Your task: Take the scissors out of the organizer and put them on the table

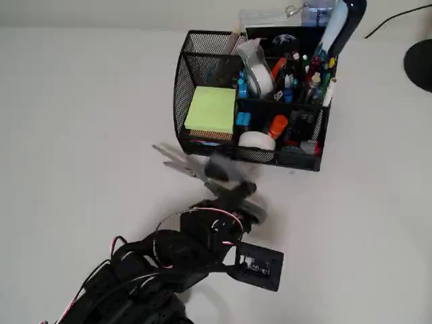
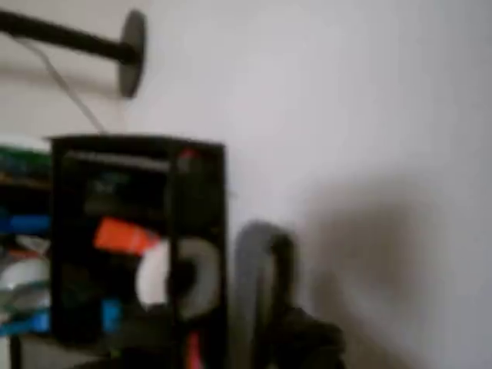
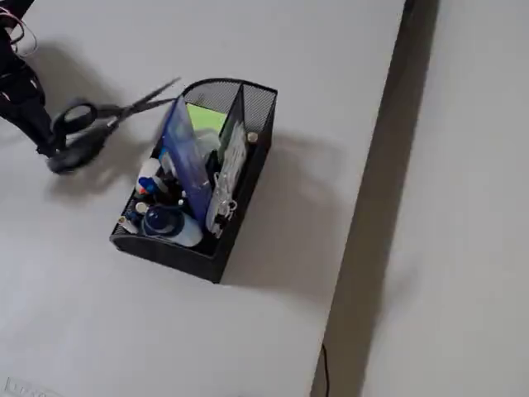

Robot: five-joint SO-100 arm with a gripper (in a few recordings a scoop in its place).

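My arm reaches in from the lower left of the overhead view, black with pink and white wires looped over the wrist. My gripper [image 1: 233, 192] sits just in front of the organizer [image 1: 192, 67], on its near side. In the fixed view my gripper [image 3: 50, 141] is at the far left edge, beside the organizer's [image 3: 256, 103] left wall.

My fingers are closed on the scissors [image 1: 185, 162] at the handle end. One pair, counted. The blades point left and slightly away from me in the overhead view, blurred, outside the organizer and close to its front mesh. In the fixed view the scissors [image 3: 107, 116] show two dark loop handles at my gripper, and the blades reach toward the organizer's rounded end. Whether the blades touch the mesh or the table [image 1: 81, 135], I cannot tell.

One organizer, counted. It holds one pad of green sticky notes [image 1: 210, 110] in the left compartment, one tape dispenser [image 1: 256, 67] behind it, and a crowd of pens and markers [image 1: 304, 74] to the right, too many and too small to count. A white roll [image 1: 258, 140] lies at the front.

The wrist view is blurred: it shows the organizer [image 2: 138, 154] end-on, an orange cap [image 2: 123, 234], and a grey loop handle [image 2: 257, 261] beside it. A black round base [image 1: 420, 64] stands at the far right of the table.
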